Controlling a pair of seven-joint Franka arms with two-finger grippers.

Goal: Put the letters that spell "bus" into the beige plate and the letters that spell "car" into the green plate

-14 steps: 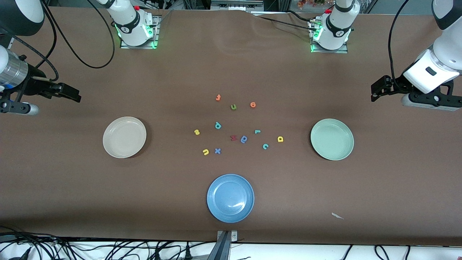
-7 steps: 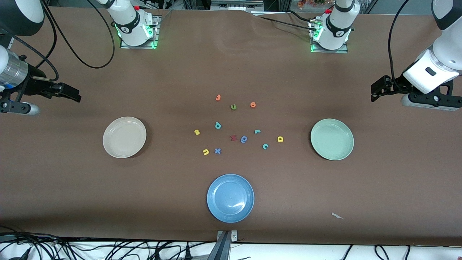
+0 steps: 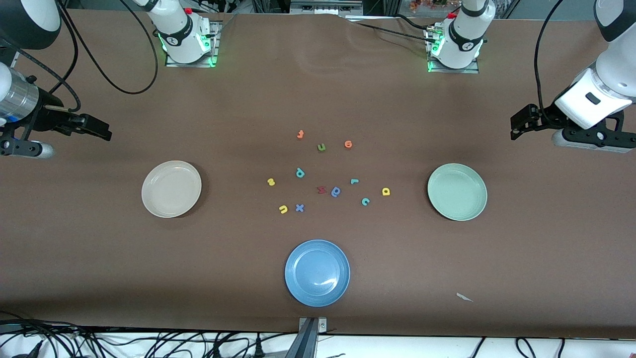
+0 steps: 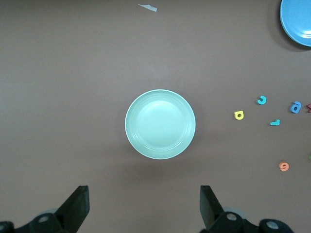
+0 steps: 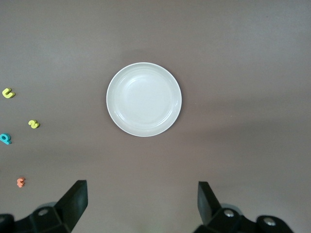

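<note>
The beige plate (image 3: 171,189) (image 5: 144,99) lies toward the right arm's end of the table, the green plate (image 3: 457,192) (image 4: 160,124) toward the left arm's end. Between them lie the teal b (image 3: 299,172), yellow s (image 3: 271,182), yellow u (image 3: 283,209), teal r (image 3: 354,181), teal c (image 3: 365,201) and yellow a (image 3: 386,191). My right gripper (image 3: 102,130) (image 5: 141,194) hangs open and empty above the table beside the beige plate. My left gripper (image 3: 517,127) (image 4: 144,194) hangs open and empty beside the green plate.
A blue plate (image 3: 317,272) sits nearer the camera than the letters. Mixed in are an orange t (image 3: 300,134), olive u (image 3: 321,146), orange e (image 3: 348,144), red letter (image 3: 321,189), darker blue round letter (image 3: 336,191) and blue x (image 3: 299,208). A paper scrap (image 3: 464,297) lies near the front edge.
</note>
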